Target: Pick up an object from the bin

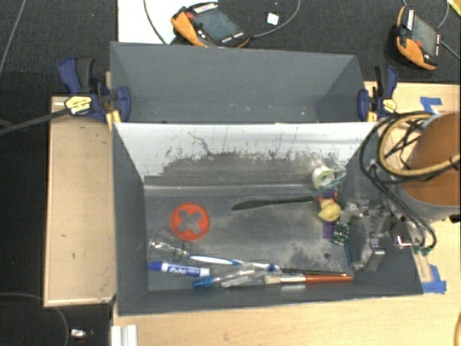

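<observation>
Nothing is seen grasped yet; the gripper is positioned near a small yellow rounded lump, and whether it is spread cannot be told.

We note gripper at right end of bin, near yellow lump; pens heaped along front; orange disc at left.

Far above and left of the gripper, dark speckled ground, perhaps carpet. Lying on it up there, a white sheet, crossed by a thin dark cable. At the sheet's right edge, an orange-and-black handheld unit. Well above the gripper and slightly right, a second such unit on the same ground. Soft, even light throughout.
</observation>
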Controlling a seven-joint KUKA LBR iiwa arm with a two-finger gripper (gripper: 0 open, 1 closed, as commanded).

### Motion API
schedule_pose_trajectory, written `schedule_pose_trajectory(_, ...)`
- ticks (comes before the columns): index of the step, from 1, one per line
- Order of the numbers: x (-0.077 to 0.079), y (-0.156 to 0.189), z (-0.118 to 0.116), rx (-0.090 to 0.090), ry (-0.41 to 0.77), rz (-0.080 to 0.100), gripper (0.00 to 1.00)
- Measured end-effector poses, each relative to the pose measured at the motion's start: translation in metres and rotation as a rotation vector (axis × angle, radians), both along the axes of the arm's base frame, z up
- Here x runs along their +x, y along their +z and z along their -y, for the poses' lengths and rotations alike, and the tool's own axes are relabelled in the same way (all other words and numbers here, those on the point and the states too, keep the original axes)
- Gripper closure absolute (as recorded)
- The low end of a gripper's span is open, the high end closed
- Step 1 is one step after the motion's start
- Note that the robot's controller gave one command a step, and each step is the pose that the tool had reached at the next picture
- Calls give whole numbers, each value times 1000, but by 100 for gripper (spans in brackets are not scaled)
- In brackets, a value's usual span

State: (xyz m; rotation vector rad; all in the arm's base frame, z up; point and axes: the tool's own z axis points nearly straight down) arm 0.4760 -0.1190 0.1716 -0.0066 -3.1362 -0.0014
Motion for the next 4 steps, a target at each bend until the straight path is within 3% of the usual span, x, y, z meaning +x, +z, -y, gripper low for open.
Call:
schedule_pose_trajectory(1,2,4,-1,-2,7,8,0)
schedule_pose_trajectory(2,3,-100,-54,-1,74,16,0)
schedule_pose_trajectory(3,1,-27,-69,-6,1,23,0)
schedule_pose_trajectory(4,1,-72,-14,-2,-7,6,0)
